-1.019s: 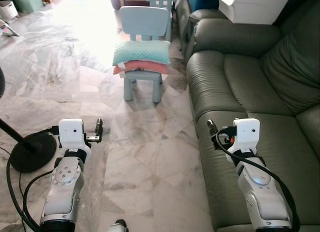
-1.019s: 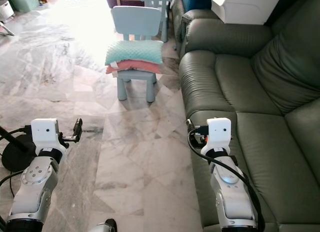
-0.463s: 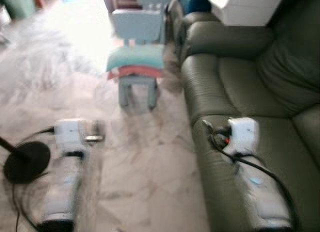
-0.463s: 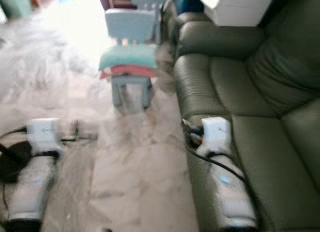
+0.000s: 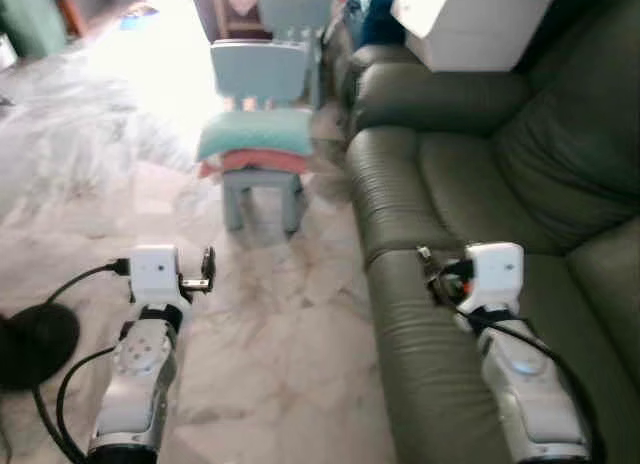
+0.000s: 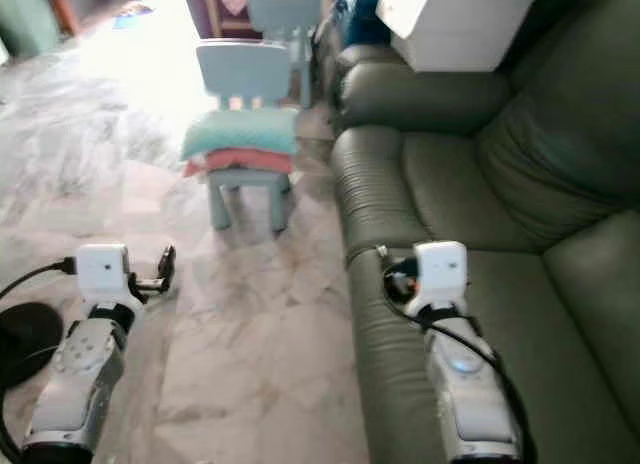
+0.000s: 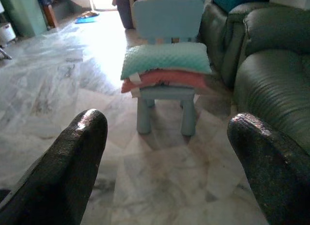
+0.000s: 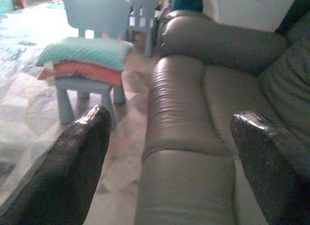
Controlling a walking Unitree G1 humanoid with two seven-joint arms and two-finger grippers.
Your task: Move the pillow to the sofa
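A teal pillow (image 5: 257, 134) lies on top of a pink pillow (image 5: 258, 162) on the seat of a small light-blue chair (image 5: 260, 72), straight ahead on the marble floor. The dark green leather sofa (image 5: 450, 174) runs along the right. My left gripper (image 5: 207, 269) is held low over the floor, well short of the chair, open and empty. My right gripper (image 5: 428, 262) hovers over the sofa's near front edge, also open and empty. In the left wrist view the teal pillow (image 7: 167, 59) sits between the two spread fingers (image 7: 80, 157).
A black round fan base (image 5: 35, 342) with a cable lies on the floor at my left. A white box (image 5: 470, 22) rests on the sofa's far end. A second light-blue chair (image 5: 295, 2) stands behind the first. Open marble floor lies between me and the chair.
The whole view has shifted: the chair and sofa now sit lower and further left, after a blurred frame. Both arms keep the same pose and both grippers stay open.
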